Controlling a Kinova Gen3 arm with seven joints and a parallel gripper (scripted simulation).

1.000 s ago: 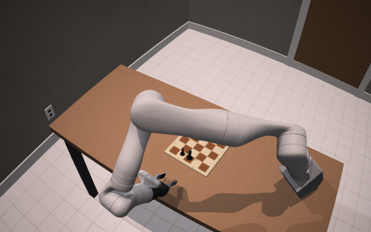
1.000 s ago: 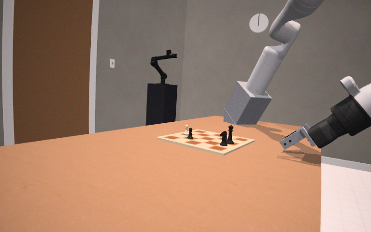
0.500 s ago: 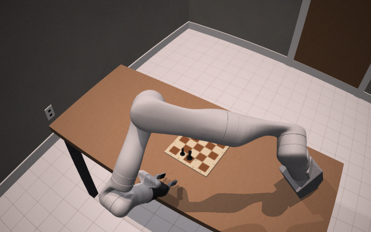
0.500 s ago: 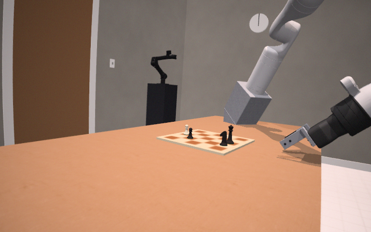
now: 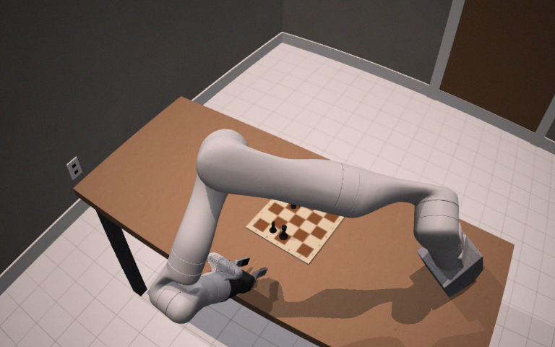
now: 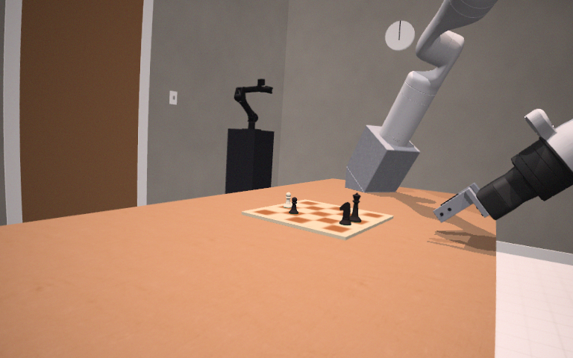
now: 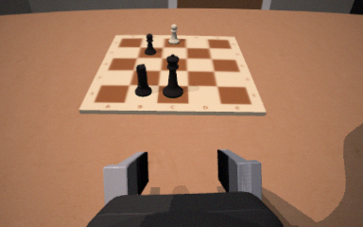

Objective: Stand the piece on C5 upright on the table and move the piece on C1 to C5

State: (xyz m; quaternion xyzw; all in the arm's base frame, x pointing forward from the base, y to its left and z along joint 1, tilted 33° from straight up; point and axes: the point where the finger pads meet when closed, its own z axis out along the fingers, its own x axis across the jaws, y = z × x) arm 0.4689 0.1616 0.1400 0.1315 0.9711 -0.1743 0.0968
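Queen (image 5: 283, 232) (image 6: 356, 208) (image 7: 173, 80), black, stands upright in column C, on the board's (image 5: 308, 262) (image 6: 345, 237) (image 7: 173, 112) side toward 1 long tabletop (image 5: 134, 163) (image 6: 211, 295) (image 7: 47, 142) edge; white pawn (image 6: 288, 200) (image 7: 174, 35), upright, occupies C's opposite end. End effector (image 5: 252, 265) (image 6: 441, 212) (image 7: 182, 165) is spread near that edge.

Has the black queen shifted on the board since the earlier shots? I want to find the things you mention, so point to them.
No. The black queen (image 5: 283, 233) (image 6: 356, 209) (image 7: 173, 82) stands on the same dark square of the chessboard (image 5: 308, 262) (image 6: 345, 238) (image 7: 172, 113), beside the knight (image 5: 272, 228) (image 6: 345, 213) (image 7: 143, 81).
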